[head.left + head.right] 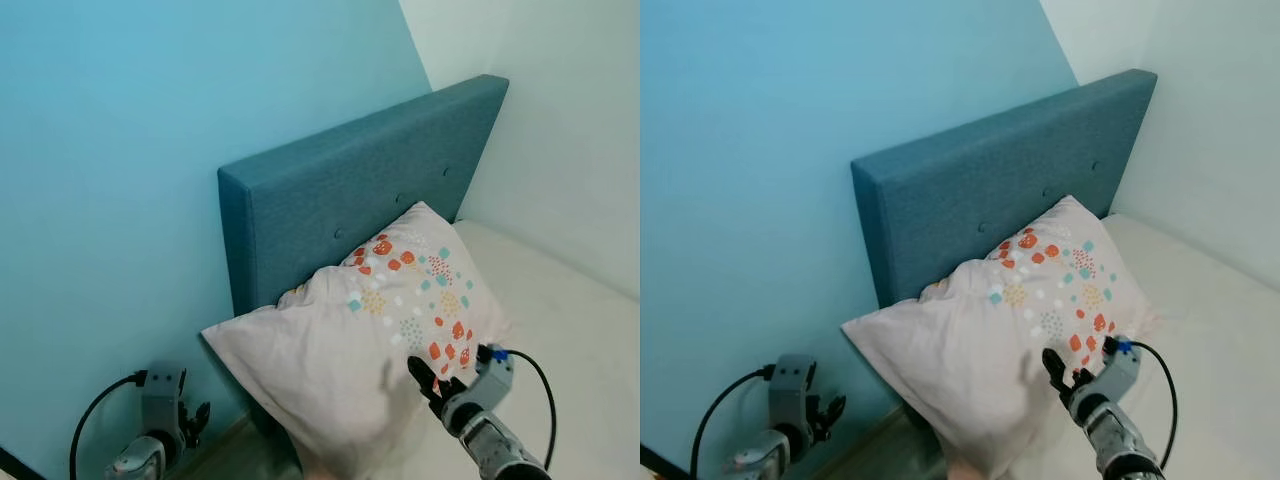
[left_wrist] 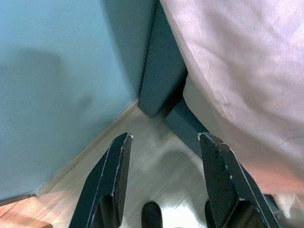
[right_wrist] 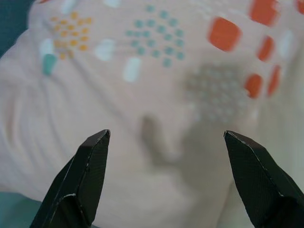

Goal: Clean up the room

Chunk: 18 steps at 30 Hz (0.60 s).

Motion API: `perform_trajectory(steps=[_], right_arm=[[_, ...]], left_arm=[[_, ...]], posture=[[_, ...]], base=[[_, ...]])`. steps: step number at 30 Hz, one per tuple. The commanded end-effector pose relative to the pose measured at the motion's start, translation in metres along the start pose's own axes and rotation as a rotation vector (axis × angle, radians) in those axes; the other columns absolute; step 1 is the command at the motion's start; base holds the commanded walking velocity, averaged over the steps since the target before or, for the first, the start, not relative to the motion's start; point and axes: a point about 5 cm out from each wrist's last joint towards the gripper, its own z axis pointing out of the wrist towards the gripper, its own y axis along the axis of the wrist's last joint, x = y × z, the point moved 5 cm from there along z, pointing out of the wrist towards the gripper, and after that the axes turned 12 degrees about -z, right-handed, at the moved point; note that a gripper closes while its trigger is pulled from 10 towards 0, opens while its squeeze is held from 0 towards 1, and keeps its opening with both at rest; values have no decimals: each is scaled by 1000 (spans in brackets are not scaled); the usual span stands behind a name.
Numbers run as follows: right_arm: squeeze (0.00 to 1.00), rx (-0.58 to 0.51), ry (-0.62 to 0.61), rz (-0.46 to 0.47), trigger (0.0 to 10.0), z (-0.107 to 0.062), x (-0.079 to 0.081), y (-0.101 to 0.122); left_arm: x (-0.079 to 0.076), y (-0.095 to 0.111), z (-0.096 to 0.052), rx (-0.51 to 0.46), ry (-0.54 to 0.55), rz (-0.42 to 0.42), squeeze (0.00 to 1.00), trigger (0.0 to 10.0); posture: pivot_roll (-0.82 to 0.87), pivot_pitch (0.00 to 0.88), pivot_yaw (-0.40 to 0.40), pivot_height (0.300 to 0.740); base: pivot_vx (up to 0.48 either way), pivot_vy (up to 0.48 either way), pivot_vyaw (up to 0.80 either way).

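Left hand [image 1: 196, 418]: grey boxy wrist block, short black fingers, black cable looping off the block. Right hand [image 1: 432, 382]: silver ribbed forearm, black fingers, blue connector with black cable. Wrist views: long, tapered, matte black fingers [image 3: 88, 176].

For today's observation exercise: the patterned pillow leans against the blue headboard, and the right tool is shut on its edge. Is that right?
Not quite. The pillow does lean on the headboard, but the right tool is open, its fingers spread before the pillow with nothing gripped, as the right wrist view shows.
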Motion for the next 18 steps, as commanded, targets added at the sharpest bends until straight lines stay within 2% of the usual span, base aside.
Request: perform_trajectory(steps=[1, 6, 12, 18], right_arm=[[0, 5, -42, 60, 10000, -7, -14, -6], [0, -43, -34, 139, 10000, -13, -22, -4], [0, -67, 18, 176, 10000, -14, -17, -3], [0, -108, 87, 226, 10000, -14, -9, 2]], left_arm=[[-3, -9, -2, 25, -12, 16, 0, 10000], [-3, -10, -3, 31, -21, 20, 0, 10000], [-4, -7, -2, 25, -31, 31, 0, 10000], [-5, 14, 2, -53, -28, 42, 0, 10000]], posture=[[-60, 0, -41, 645], [-61, 0, -35, 625], [-58, 0, -28, 610], [-51, 0, -24, 590]], base=[[0, 0, 0], [0, 0, 0], [0, 0, 0], [0, 0, 0]])
